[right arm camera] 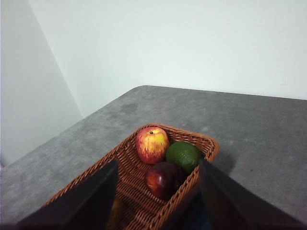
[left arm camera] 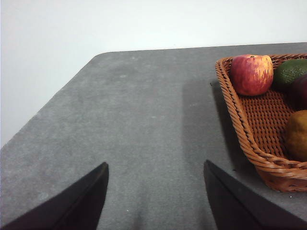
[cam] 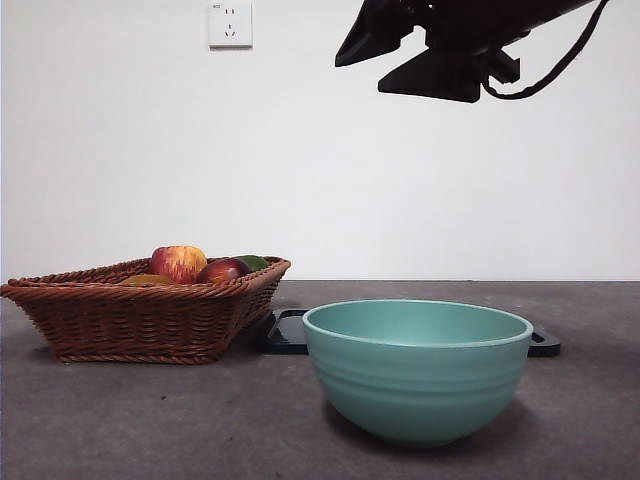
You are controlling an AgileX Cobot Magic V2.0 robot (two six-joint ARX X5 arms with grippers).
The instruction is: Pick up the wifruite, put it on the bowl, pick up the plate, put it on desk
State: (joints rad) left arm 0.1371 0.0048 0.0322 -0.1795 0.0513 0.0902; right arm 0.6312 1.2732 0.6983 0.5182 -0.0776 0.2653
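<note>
Both end effectors spread, empty – right end effector (right arm camera: 158, 201) high up to the right of basket (right arm camera: 139, 201); left end effector (left arm camera: 156, 191) over desk (left arm camera: 144, 120)

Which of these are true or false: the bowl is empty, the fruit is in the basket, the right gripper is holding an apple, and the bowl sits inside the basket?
The teal bowl holds fruit: cannot tell, its inside is hidden.
The fruit lies in the wicker basket: true.
The right gripper holds the red-yellow apple: false, it is open high up to the right of the basket.
The bowl sits inside the basket: false, it stands on the desk beside it.
The left gripper is open: true.
</note>
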